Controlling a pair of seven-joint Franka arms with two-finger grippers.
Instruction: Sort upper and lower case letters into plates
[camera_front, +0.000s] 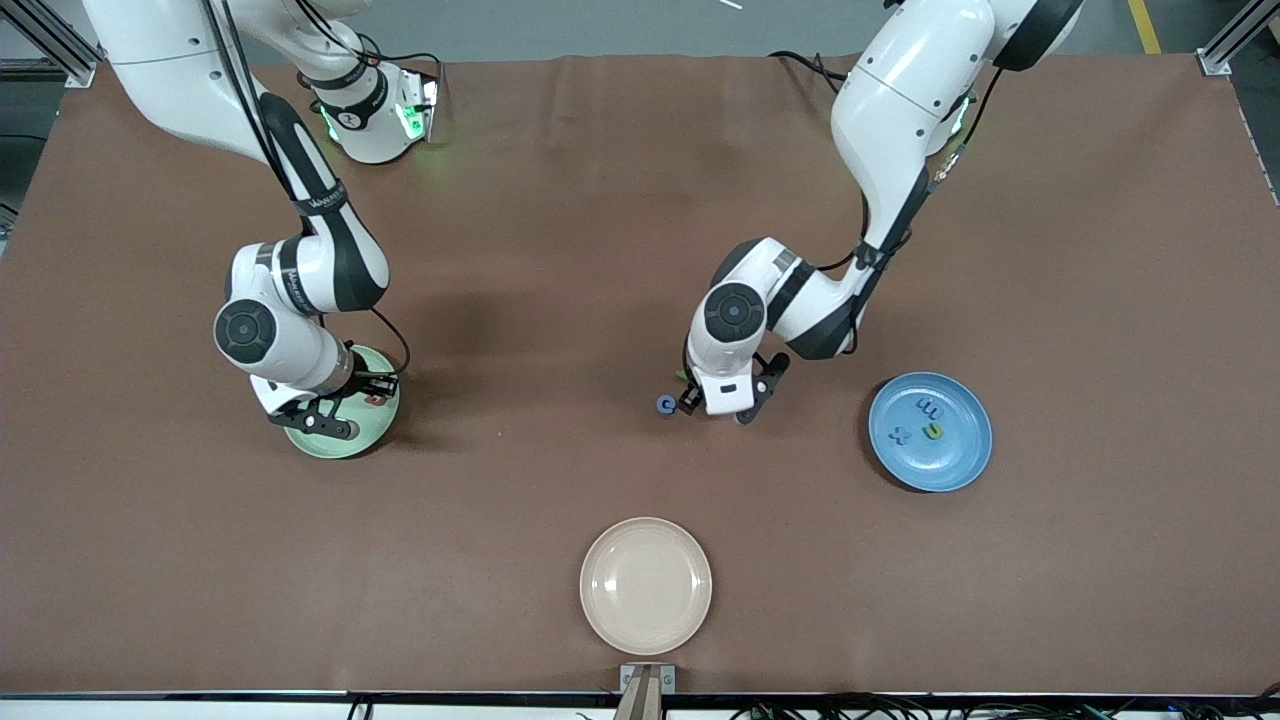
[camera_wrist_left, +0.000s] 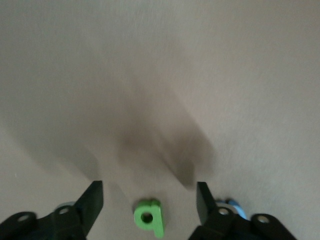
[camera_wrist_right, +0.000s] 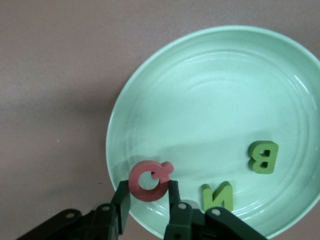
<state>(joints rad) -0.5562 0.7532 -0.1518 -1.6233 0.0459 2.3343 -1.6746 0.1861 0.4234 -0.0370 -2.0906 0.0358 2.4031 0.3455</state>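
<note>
My right gripper (camera_wrist_right: 148, 188) (camera_front: 345, 405) hangs low over the pale mint green plate (camera_wrist_right: 215, 90) (camera_front: 340, 445), shut on a red letter Q (camera_wrist_right: 149, 180) held flat above the plate's rim. A green N (camera_wrist_right: 218, 196) and a green B (camera_wrist_right: 263, 157) lie flat in that plate. My left gripper (camera_wrist_left: 148, 191) (camera_front: 722, 403) is down at the table's middle, open, its fingers (camera_wrist_left: 93, 199) either side of a small green lower case letter (camera_wrist_left: 149, 218) without touching it. A blue letter (camera_front: 666, 404) lies beside it. The blue plate (camera_front: 965, 465) holds three small letters.
A cream-beige plate (camera_front: 646, 585) with nothing in it sits near the front edge, nearer to the front camera than both grippers. Brown cloth (camera_front: 560, 200) covers the whole table. The blue plate lies toward the left arm's end, the mint one toward the right arm's end.
</note>
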